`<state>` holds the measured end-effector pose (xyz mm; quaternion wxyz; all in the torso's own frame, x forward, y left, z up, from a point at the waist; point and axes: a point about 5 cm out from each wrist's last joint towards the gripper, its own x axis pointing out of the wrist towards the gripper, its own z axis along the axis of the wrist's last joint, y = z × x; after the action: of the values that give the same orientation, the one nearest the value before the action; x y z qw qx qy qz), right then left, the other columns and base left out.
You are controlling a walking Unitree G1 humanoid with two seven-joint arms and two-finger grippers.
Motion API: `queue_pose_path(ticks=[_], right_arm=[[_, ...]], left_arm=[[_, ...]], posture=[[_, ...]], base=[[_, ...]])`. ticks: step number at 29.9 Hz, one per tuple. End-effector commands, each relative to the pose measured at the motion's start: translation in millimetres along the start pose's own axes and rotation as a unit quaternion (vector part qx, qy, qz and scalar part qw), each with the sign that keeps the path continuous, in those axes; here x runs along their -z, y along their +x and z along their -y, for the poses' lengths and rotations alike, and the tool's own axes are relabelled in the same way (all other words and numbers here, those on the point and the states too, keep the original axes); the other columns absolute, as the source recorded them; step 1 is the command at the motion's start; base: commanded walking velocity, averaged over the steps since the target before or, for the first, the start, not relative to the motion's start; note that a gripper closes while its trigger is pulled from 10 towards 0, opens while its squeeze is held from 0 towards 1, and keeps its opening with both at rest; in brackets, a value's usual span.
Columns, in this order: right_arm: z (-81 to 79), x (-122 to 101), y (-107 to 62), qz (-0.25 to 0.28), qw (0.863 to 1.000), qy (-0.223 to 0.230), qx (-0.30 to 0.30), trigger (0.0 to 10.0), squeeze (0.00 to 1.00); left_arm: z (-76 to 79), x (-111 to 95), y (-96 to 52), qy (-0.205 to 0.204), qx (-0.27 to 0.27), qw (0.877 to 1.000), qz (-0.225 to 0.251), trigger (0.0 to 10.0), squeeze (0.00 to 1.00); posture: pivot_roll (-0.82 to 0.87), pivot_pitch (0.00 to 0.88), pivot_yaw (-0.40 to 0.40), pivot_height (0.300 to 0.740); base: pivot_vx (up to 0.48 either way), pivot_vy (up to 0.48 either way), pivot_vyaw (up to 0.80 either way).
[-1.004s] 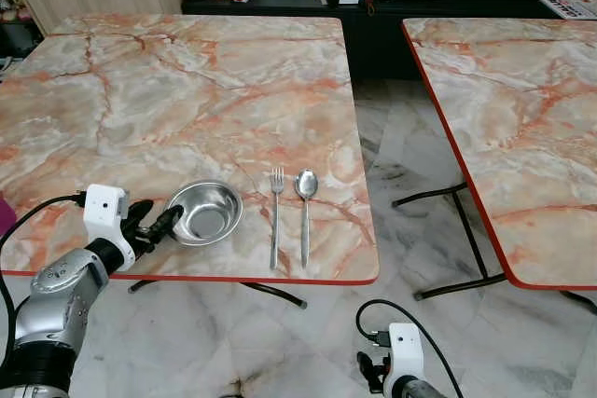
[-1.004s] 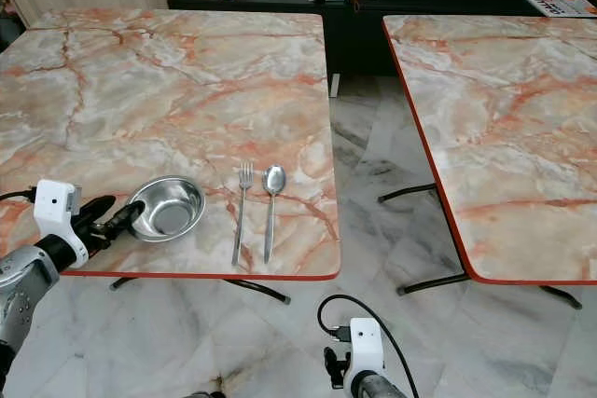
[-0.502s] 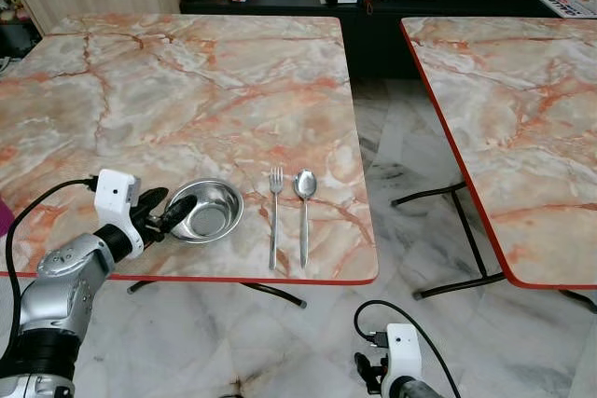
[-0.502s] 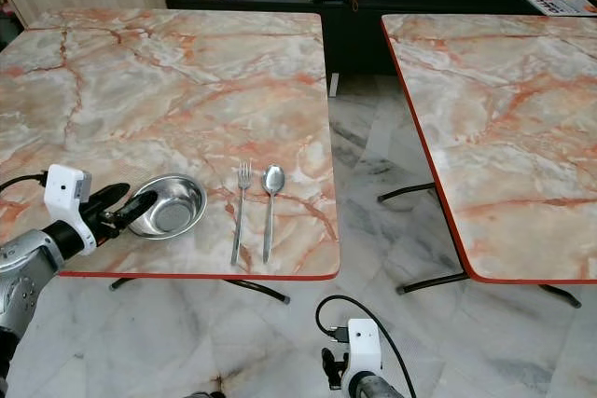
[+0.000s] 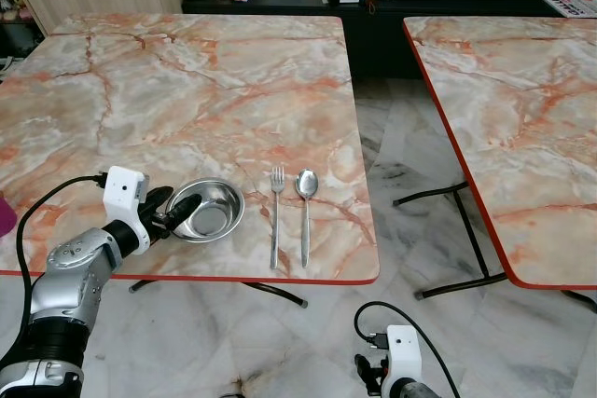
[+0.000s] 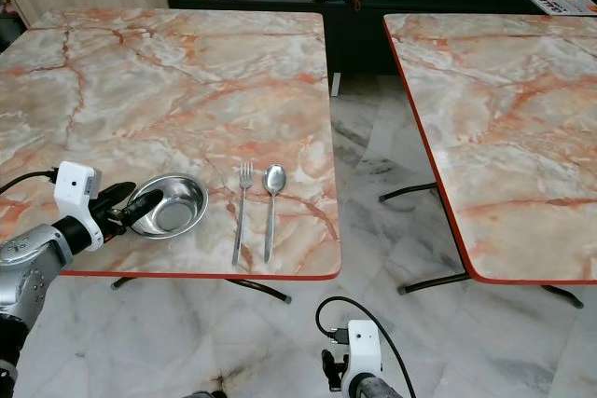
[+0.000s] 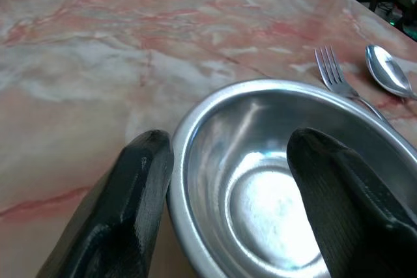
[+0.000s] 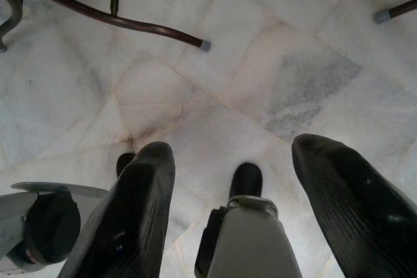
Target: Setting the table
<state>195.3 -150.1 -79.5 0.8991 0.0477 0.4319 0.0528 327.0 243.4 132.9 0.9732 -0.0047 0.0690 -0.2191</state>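
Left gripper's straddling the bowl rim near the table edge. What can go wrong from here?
1. The left gripper has one finger inside the bowl and one outside; the smooth steel rim may slip out of the pinch.
2. The bowl sits near the table's front edge, so a slip could send it to the floor.
3. The fork lies close beside the bowl, with the spoon next to it; nudging the bowl sideways could knock them askew.

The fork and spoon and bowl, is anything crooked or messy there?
Nothing stands out. The fork and spoon lie side by side, straight, near the table's front edge. The bowl sits upright and empty beside the fork, with the left gripper open around its rim, one finger inside and one outside. No spills.
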Motion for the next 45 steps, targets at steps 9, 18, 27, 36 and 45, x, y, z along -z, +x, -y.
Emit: queue_pose_path(ticks=[9, 18, 27, 36, 45], right_arm=[[1.9, 4, -1.1, -0.007, 1.000, 0.006, 0.004, 10.0, 0.00], [2.2, 4, -1.1, -0.005, 1.000, 0.011, 0.007, 10.0, 0.00], [2.9, 4, -1.2, -0.004, 1.000, 0.013, 0.008, 10.0, 0.00], [2.8, 4, -1.2, -0.005, 1.000, 0.013, 0.007, 10.0, 0.00], [0.2, 4, -0.8, -0.005, 1.000, 0.011, 0.003, 10.0, 0.00]], left_arm=[[-1.0, 4, 7.1, 0.009, -0.010, 1.000, -0.016, 10.0, 0.00], [-18.5, 6, 3.9, 0.026, -0.067, 0.997, -0.028, 10.0, 0.00], [-19.5, 10, 3.7, 0.007, -0.062, 0.998, -0.027, 10.0, 0.00], [-15.6, 8, 4.4, -0.001, -0.038, 0.999, -0.017, 10.0, 0.00], [-15.0, 9, 4.7, 0.003, -0.031, 0.999, -0.019, 9.1, 0.00]], posture=[[0.08, 0.137, 0.001, 0.740], [0.08, 0.137, 0.002, 0.740], [0.07, 0.134, 0.004, 0.740], [0.07, 0.133, 0.007, 0.740], [0.08, 0.114, 0.010, 0.740]], base=[[0.000, 0.000, 0.00], [0.000, 0.000, 0.00], [0.000, 0.000, 0.00], [0.000, 0.000, 0.00], [0.000, 0.000, 0.00]])
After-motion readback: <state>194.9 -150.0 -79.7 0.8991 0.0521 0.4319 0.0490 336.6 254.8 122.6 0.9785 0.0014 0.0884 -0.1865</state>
